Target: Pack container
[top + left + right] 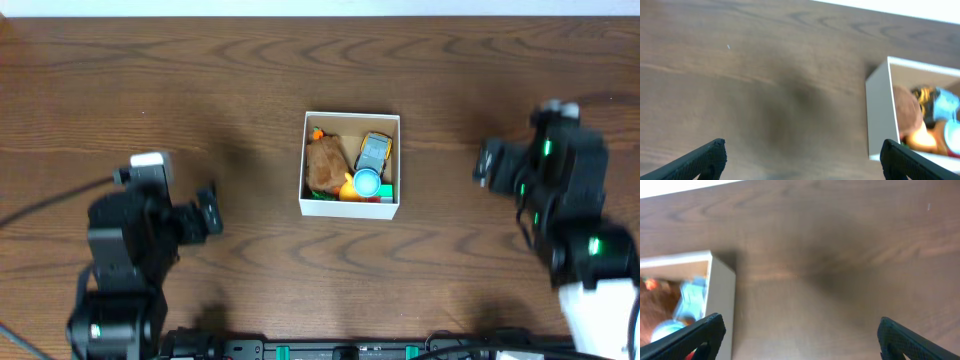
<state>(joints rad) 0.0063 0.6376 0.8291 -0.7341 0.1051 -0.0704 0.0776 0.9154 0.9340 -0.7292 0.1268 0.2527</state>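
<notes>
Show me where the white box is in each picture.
Overhead: the container sits centre frame, mid-table.
Left wrist: the container at right edge, cut off.
Right wrist: the container lower left, cut off.
Shared landmark: the brown plush toy inside it.

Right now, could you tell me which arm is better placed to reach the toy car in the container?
Right, probably: inside the container, the toy car lies rightward, level with the open right gripper; the left gripper is farther off.
</notes>
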